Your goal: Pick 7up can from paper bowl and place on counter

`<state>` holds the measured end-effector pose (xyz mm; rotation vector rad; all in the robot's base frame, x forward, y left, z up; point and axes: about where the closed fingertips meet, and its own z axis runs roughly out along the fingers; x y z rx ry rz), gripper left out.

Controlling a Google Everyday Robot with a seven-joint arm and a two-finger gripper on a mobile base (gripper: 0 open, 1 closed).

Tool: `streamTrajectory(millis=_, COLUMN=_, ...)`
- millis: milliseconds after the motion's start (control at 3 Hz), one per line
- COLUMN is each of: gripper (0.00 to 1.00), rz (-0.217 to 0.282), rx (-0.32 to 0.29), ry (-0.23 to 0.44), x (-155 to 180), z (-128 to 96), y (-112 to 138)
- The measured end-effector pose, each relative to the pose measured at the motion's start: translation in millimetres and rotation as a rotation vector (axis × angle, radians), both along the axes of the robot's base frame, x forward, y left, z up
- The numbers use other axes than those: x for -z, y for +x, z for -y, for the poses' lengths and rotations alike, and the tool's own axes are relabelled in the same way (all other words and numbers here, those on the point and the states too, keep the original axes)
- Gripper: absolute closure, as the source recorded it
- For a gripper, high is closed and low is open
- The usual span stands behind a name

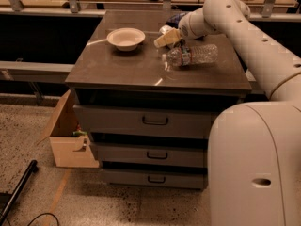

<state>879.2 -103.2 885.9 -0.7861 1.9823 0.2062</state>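
Looking at the single camera view as someone standing in front of the cabinet, I see the table [141,72] as a glossy dark square top over three grey drawers [155,121], each with a small handle. The paper bowl [125,37] sits upright on the far left part of the table, and what shows of its inside is plain off-white. The robot's pale arm [244,29] reaches in from the right, across the back of the table. The end effector [165,38] is low over the surface, to the right of the bowl and apart from it. Whether the end effector is wide, narrow or holding anything, I cannot tell. I also cannot pick out the 7up can from this spot, so I cannot say whether it is near the end effector. A clear water bottle [192,55] with a red-and-blue label lies on its side just in front of the end effector and to its right, its cap end pointing left. Something dark [176,18] sits behind the wrist, too unclear to name. The robot's big rounded base [254,168] fills the lower right. On the speckled floor [117,206] to the left, an open cardboard box [70,145] stands against the cabinet, and a black pole [16,192] lies near the corner.
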Motion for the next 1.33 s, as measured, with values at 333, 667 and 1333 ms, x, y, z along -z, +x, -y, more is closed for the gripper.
streamTrajectory(millis=333, gripper=0.00, rz=0.032, rx=0.044, ry=0.030, x=-20, z=19, y=-4)
streamTrajectory(millis=667, gripper=0.00, rz=0.110, rx=0.152, ry=0.035, x=-58, z=66, y=-11)
streamTrajectory(millis=1333, gripper=0.00, rz=0.207, rx=0.280, ry=-0.011, x=-109, z=125, y=-27)
